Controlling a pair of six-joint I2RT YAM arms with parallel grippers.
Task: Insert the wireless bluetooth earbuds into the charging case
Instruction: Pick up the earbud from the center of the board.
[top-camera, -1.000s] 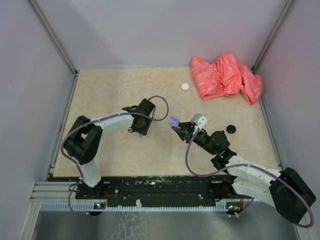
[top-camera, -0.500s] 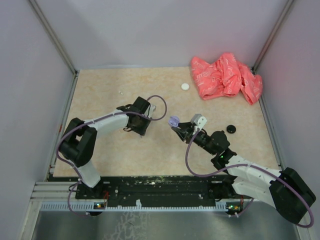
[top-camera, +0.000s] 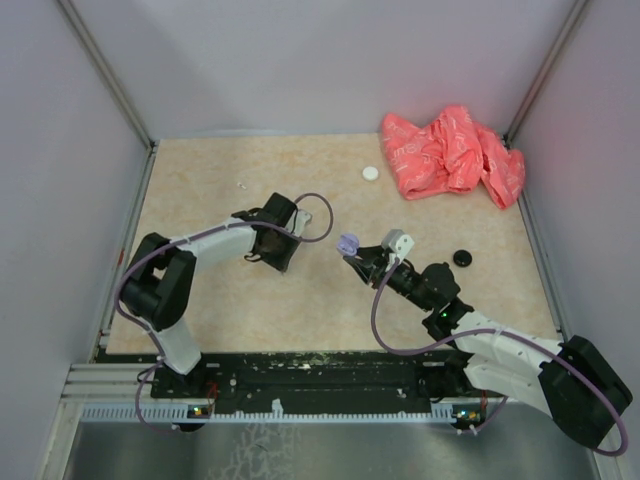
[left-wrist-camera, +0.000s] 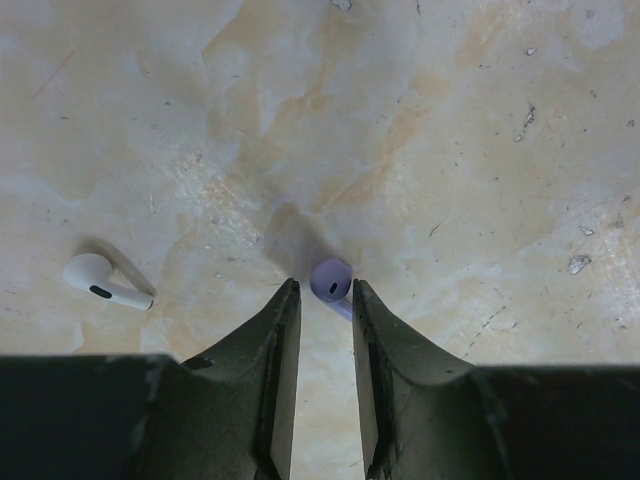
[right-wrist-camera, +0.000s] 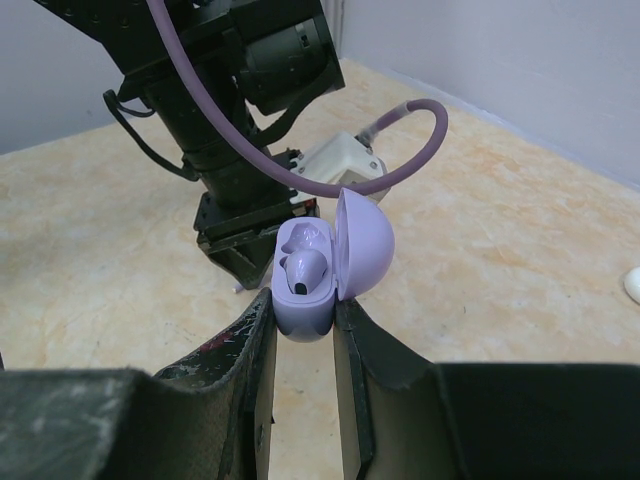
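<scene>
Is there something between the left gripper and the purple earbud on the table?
Nothing. In the left wrist view, the left gripper has its jaws right at the purple earbud, with no tabletop showing between.

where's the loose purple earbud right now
In the left wrist view, the purple earbud lies on the table at the fingers of the left gripper, with a white earbud further left.
</scene>
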